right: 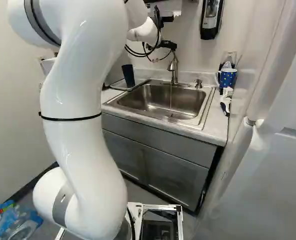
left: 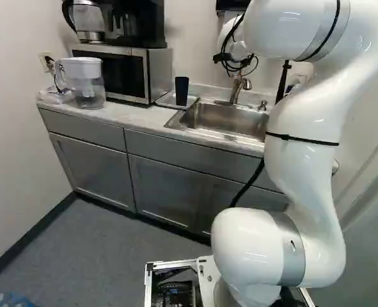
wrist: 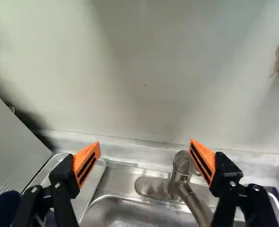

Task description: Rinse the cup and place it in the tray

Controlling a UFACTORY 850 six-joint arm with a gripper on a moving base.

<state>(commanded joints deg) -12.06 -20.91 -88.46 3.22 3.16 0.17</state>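
- Clock: 12 = wall behind the sink, as seen from the base.
- Cup (left: 181,91): dark, tall, stands in the tray (left: 168,100), 10 o'clock of the sink (right: 155,99). Looks upright, wider end up. Nothing is holding it.
- Handling, by judgement: light, probably thin plastic, walls may flex under a hard squeeze. Slick if wet. Tall and narrow, so a sideways nudge could tip it. Contents can't be seen.
- Where to take it, if needed: mid-body or just above, one pad each side, claw level, moderate squeeze. Keep off the rim.
- Tray: shallow, low edge; won't stop the cup toppling.
- Faucet (right: 173,70): 3 o'clock of the cup, over the sink. Thin stream of water (right: 171,100) seems to be running.
- Claw (wrist: 145,143): fingers wide apart, orange pads (wrist: 86,164) facing each other, nothing clamped. It's up by the faucet, well clear of the cup. Contact with the faucet: can't tell.
- Read: cup is where the task wants it; rinse can't be confirmed from here. If rinsed, shutting the water likely comes next. Risk: a finger knocking the spout.
- Further out: microwave (left: 119,70) at 9 o'clock of the cup; spotted mug (right: 228,77) at 2 o'clock of the sink, probably not the target.
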